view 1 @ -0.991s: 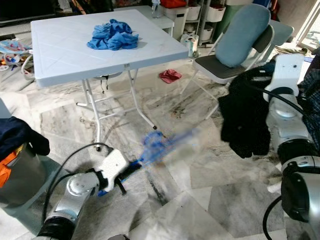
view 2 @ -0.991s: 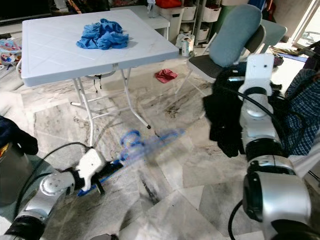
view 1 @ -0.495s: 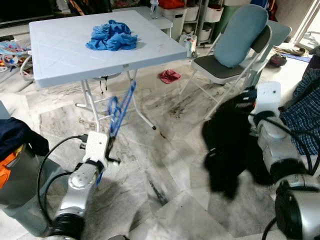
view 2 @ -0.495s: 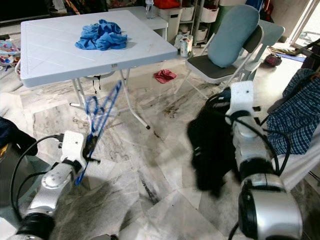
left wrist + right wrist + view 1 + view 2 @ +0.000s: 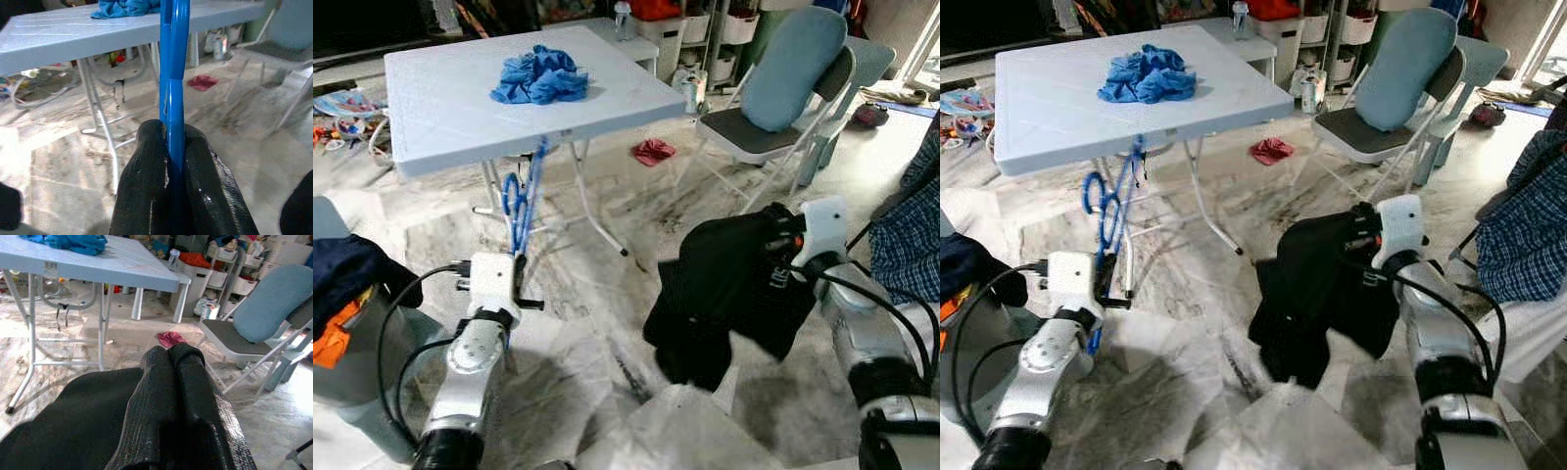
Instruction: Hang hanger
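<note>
Marble-tiled floor (image 5: 607, 294) of a cluttered home, white folding worktop (image 5: 460, 108) carrying a crumpled blue cloth (image 5: 540, 76). Left claw (image 5: 169, 147) pinched tight on a blue hanger (image 5: 521, 201), held upright in front of the worktop's legs. Right claw (image 5: 173, 363) closed on a black garment (image 5: 729, 284), draped and hanging above the floor, well apart from the hanger. Folding chair (image 5: 773, 127) with blue cushion (image 5: 790, 64) beyond; red cloth (image 5: 653, 150) on the floor near it.
</note>
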You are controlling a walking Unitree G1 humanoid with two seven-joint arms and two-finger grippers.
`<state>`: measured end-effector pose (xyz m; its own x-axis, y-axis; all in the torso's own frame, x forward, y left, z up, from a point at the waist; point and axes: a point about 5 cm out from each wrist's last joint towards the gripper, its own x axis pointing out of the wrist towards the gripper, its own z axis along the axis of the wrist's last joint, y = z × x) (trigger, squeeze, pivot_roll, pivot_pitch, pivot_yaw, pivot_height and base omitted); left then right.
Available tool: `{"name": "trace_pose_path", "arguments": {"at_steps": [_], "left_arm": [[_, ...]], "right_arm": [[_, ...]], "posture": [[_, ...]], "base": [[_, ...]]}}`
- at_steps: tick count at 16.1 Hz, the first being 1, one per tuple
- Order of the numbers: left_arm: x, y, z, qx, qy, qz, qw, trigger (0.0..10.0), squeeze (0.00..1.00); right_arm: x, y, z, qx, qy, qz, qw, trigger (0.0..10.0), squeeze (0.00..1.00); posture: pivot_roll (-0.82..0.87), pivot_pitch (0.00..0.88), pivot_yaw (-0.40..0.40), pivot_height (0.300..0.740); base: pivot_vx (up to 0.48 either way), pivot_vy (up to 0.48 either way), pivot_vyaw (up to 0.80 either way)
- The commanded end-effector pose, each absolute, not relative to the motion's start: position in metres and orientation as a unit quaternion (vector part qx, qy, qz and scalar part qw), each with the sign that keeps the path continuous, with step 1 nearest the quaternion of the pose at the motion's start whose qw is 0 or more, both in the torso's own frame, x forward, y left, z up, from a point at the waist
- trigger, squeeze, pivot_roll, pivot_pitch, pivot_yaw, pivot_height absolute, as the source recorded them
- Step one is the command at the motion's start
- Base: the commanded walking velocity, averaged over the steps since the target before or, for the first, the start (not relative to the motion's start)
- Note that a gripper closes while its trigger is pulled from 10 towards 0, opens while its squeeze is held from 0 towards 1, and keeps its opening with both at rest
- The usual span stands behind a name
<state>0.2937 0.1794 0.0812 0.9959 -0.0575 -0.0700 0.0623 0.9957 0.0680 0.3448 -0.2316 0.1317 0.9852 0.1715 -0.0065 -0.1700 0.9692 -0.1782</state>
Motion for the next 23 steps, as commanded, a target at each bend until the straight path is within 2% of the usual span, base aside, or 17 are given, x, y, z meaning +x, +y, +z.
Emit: {"name": "trace_pose_path", "arguments": {"at_steps": [1, 4, 8, 10, 14, 20, 23], "left_arm": [[0.288, 0.172, 0.082, 0.028, 0.026, -0.043, 0.998, 10.0, 0.00], [0.279, 0.175, 0.085, 0.027, 0.008, 0.008, 1.000, 10.0, 0.00], [0.270, 0.185, 0.094, 0.025, -0.015, 0.048, 0.998, 10.0, 0.00], [0.266, 0.184, 0.091, 0.027, -0.005, 0.037, 0.999, 10.0, 0.00], [0.267, 0.174, 0.091, 0.001, 0.000, 0.010, 1.000, 10.0, 0.00], [0.268, 0.172, 0.093, -0.010, 0.004, 0.000, 1.000, 10.0, 0.00], [0.270, 0.169, 0.094, -0.014, 0.003, -0.005, 1.000, 10.0, 0.00]], "right_arm": [[0.345, -0.224, 0.133, -0.074, -0.020, 0.060, 0.995, 10.0, 0.00], [0.331, -0.202, 0.125, -0.039, -0.050, 0.061, 0.996, 10.0, 0.00], [0.308, -0.198, 0.116, -0.002, -0.033, 0.060, 0.998, 10.0, 0.00], [0.305, -0.204, 0.117, -0.007, -0.035, 0.042, 0.998, 10.0, 0.00], [0.305, -0.195, 0.122, -0.010, -0.032, 0.050, 0.998, 10.0, 0.00], [0.308, -0.194, 0.120, 0.011, -0.020, 0.041, 0.999, 10.0, 0.00], [0.311, -0.189, 0.123, 0.015, -0.022, 0.049, 0.998, 10.0, 0.00]], "posture": [[-0.09, 0.000, 0.001, 0.740], [-0.08, 0.000, 0.000, 0.740], [-0.09, 0.000, 0.006, 0.740], [-0.10, 0.000, 0.008, 0.740], [-0.11, 0.000, 0.001, 0.740], [-0.10, 0.000, -0.010, 0.740], [-0.10, 0.000, -0.011, 0.740]], "base": [[0.000, 0.000, 0.00], [0.000, 0.000, 0.00], [0.000, 0.000, 0.00], [0.000, 0.000, 0.00], [0.000, 0.000, 0.00], [0.320, 0.000, 0.59], [0.343, 0.000, 0.00]]}}
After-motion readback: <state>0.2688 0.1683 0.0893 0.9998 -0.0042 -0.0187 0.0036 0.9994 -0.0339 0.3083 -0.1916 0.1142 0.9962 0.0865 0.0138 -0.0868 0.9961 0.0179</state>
